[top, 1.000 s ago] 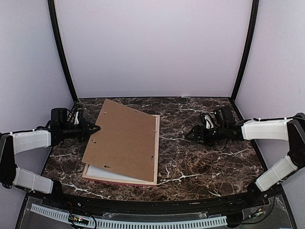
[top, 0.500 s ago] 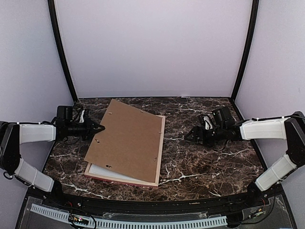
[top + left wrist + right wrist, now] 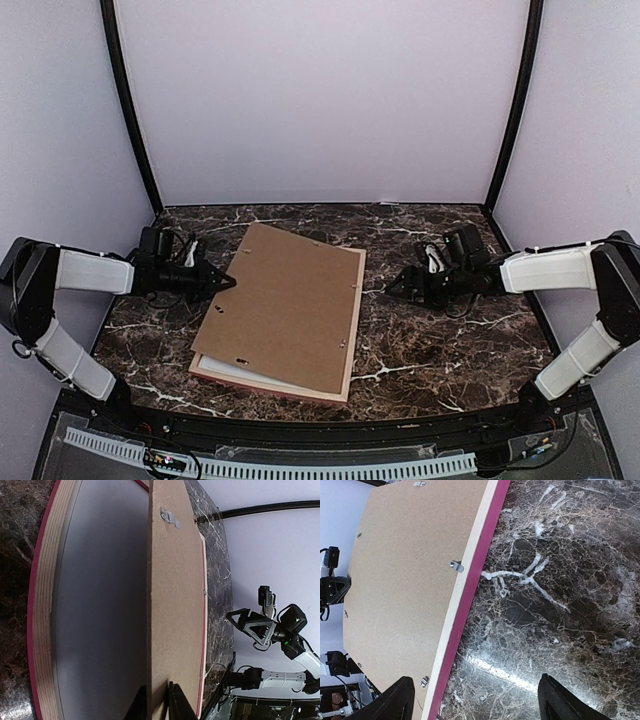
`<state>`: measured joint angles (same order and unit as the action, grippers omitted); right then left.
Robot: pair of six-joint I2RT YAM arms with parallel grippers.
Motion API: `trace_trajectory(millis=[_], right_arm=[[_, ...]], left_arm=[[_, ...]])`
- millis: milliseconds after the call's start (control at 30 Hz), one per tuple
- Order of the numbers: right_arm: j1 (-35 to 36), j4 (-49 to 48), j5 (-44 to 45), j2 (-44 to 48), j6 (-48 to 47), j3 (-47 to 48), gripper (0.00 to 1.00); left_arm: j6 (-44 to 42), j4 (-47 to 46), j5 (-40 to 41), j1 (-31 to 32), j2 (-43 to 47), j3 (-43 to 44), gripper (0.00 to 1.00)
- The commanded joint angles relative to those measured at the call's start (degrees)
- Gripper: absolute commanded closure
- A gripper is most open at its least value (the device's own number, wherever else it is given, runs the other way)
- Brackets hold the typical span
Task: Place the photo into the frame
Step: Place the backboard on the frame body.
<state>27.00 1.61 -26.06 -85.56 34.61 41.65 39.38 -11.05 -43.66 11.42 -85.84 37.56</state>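
Note:
The frame point(image 3: 353, 330) lies face down on the marble table, its pale wood back up and its pink-red edge point(image 3: 470, 590) showing. The photo's white back point(image 3: 225, 367) rests inside it, mostly covered. A brown backing board point(image 3: 285, 305) lies slanted over both, raised at its left side. My left gripper point(image 3: 228, 283) is shut on that raised left edge; in the left wrist view its fingers point(image 3: 180, 705) straddle the board point(image 3: 175, 605) above the photo point(image 3: 100, 605). My right gripper point(image 3: 392, 290) hangs open just right of the frame, holding nothing point(image 3: 477, 700).
Small metal tabs point(image 3: 456, 566) sit on the brown backing board near its edges. Dark marble table point(image 3: 440, 340) stretches right of the frame. Black corner posts point(image 3: 130, 110) and pale walls close in the back and sides.
The left gripper has moved right and toward the middle, carrying the board's edge. The board and the frame beneath it have slid right, closer to the unmoved right gripper.

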Motion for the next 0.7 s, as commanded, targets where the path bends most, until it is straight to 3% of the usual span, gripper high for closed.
trace_trajectory(millis=[0,367,667], right_arm=[[0.7,-3.5,-0.6,-1.3,0.4,0.0,0.14],[5.7,-7.6,-0.8,-10.4,2.8,3.3,0.14],[6.0,-4.1,1.0,-12.7,0.4,7.1,0.14]], left_arm=[[0.1,0.8,1.6,3.0,0.2,-0.6,0.87],[6.5,-7.0,5.6,10.2,-1.3,-5.6,0.77],[10.0,-10.8,8.0,17.3,-4.7,-5.4,0.65]])
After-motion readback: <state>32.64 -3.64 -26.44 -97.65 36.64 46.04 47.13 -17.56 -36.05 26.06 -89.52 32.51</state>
